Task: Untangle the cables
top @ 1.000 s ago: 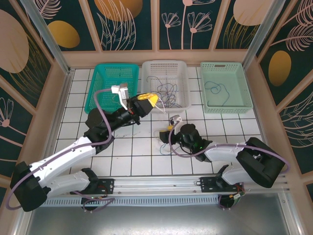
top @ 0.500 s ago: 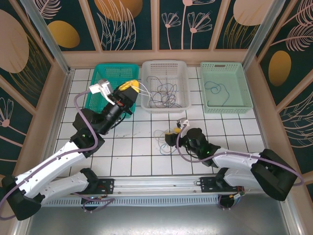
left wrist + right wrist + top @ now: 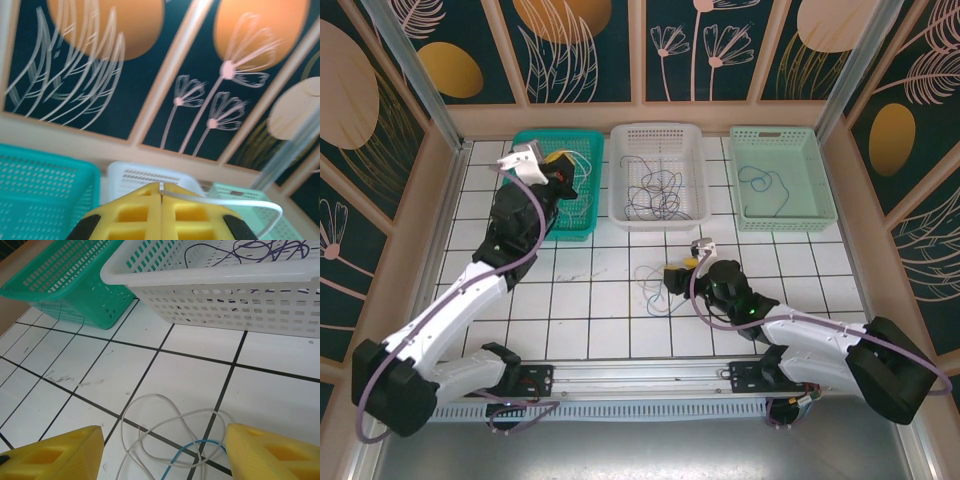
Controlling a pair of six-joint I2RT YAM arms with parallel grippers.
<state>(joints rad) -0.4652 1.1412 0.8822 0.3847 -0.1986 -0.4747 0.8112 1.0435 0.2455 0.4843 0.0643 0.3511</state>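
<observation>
My left gripper [image 3: 161, 192] pinches a pale cable [image 3: 226, 202] over the teal basket [image 3: 525, 140]; my right gripper [image 3: 165, 440] gapes wide above loose loops [image 3: 155, 395] on the tiles [image 3: 590, 320]. One strand [image 3: 760, 180] lies in the mint basket [image 3: 772, 132], and a dark tangle [image 3: 655, 190] sits in the white basket [image 3: 655, 128] — I judge little of the sorting remains.

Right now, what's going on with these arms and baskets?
The left arm's yellow fingers are shut on a thin whitish wire, held over the teal plastic basket. The right arm's yellow fingers stand open, low over loose white and blue wires on the white tiled table. A tangle of dark wires lies in the white plastic basket.
</observation>
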